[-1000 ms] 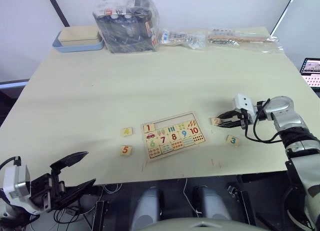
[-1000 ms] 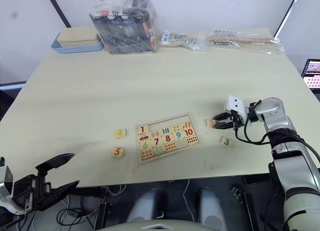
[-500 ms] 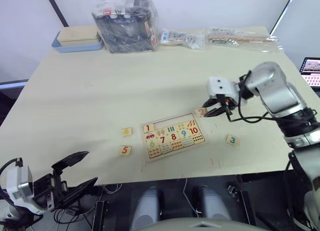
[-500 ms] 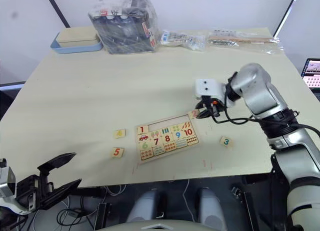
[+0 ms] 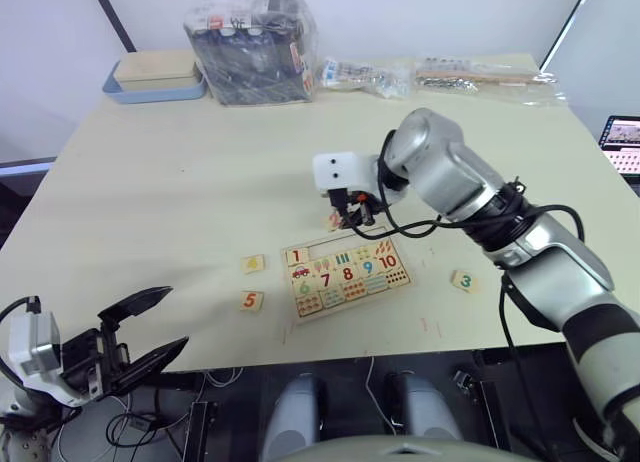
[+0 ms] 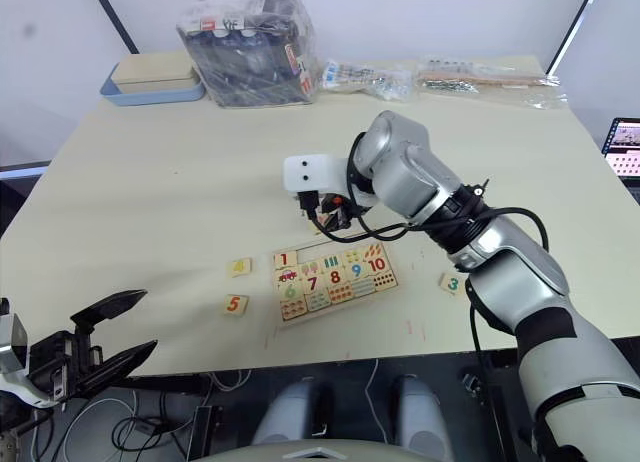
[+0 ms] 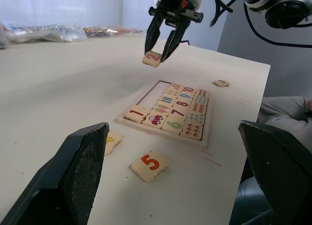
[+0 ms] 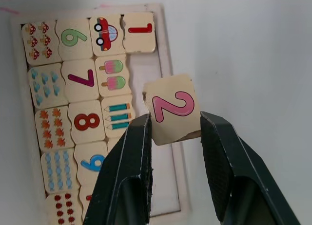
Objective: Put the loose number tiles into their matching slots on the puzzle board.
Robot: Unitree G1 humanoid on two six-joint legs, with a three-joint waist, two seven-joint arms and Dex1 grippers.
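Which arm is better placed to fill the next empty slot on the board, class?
The right. Its gripper already holds the 2 tile just above the board's empty row beside the 1 tile. The left gripper hangs open and empty off the table's near edge.

right gripper (image 8: 174,137) | jaws clamp tile 2 (image 8: 172,108) | above puzzle board (image 8: 165,49)

Pale wood puzzle board (image 8: 165,64) carries a red 1, green 6, magenta 7, red 8, blue 9, plus a red car, pink-green ice lollies, coloured pencils, red mushrooms, blue drops and orange leaves. Black right gripper (image 8: 171,137) pinches the light-wood 2 tile (image 8: 171,108), numeral pink. Loose tiles on cream table (image 5: 200,182): 5 tile (image 7: 150,165) orange-red, 3 tile (image 6: 452,282) green, 4 tile (image 5: 254,264) yellow.
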